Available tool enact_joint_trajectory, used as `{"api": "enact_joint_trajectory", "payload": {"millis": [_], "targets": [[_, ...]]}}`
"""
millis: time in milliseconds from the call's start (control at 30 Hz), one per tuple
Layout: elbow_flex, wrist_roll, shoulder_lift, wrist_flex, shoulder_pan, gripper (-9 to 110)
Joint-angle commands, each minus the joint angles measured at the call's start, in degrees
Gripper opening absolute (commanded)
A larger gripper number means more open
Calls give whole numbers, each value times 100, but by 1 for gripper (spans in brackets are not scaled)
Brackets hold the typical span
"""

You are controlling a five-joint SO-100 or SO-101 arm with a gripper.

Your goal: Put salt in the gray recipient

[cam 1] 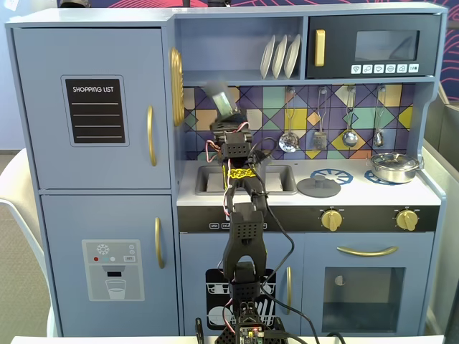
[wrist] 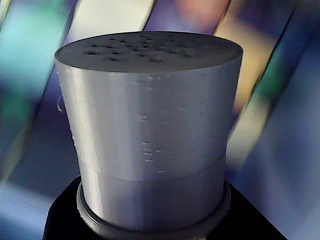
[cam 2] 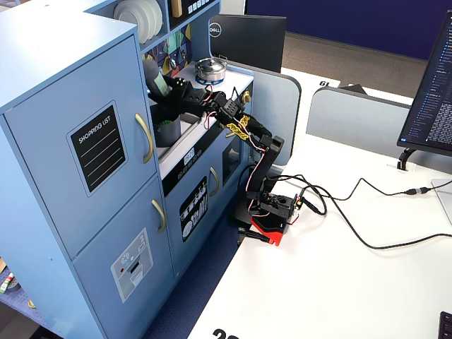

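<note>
Frontally, in a fixed view, the tall gray cylindrical salt shaker (cam 1: 221,99) tilts above the play kitchen's sink (cam 1: 210,179), grasped by the black arm's jaws (cam 1: 231,123); a flat gray round lid (cam 1: 318,187) and a shiny steel pan (cam 1: 394,166) sit to the right; in the wrist view, the shaker's perforated light-gray cap (wrist: 150,125) fills the frame; in a fixed view from the side, the shaker hangs over the matte gray cylindrical pot (cam 2: 168,132); a white tabletop (cam 2: 339,268) carries the arm's base.

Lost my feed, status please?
Gripper shut on salt, tilted above sink. Gray pot below it in sink. Nothing in the way.
</note>
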Motion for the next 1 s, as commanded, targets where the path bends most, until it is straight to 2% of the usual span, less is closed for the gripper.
{"api": "enact_joint_trajectory", "payload": {"millis": [0,167,233,367,433,500,667,733,767,833,967], "targets": [[-712,-167,-97,35,123,0],[-782,650,-132,2065,536,0],[-527,580,-53,1784,422,0],[-229,-176,62,-88,114,0],[-343,-598,0,-659,26,0],[-589,-659,-79,-413,132,0],[-633,62,-141,1688,413,0],[-448,-237,-123,1441,308,0],[-413,-703,-79,1055,246,0],[-404,-2426,0,193,123,0],[-396,-7374,132,-378,536,0]]}}
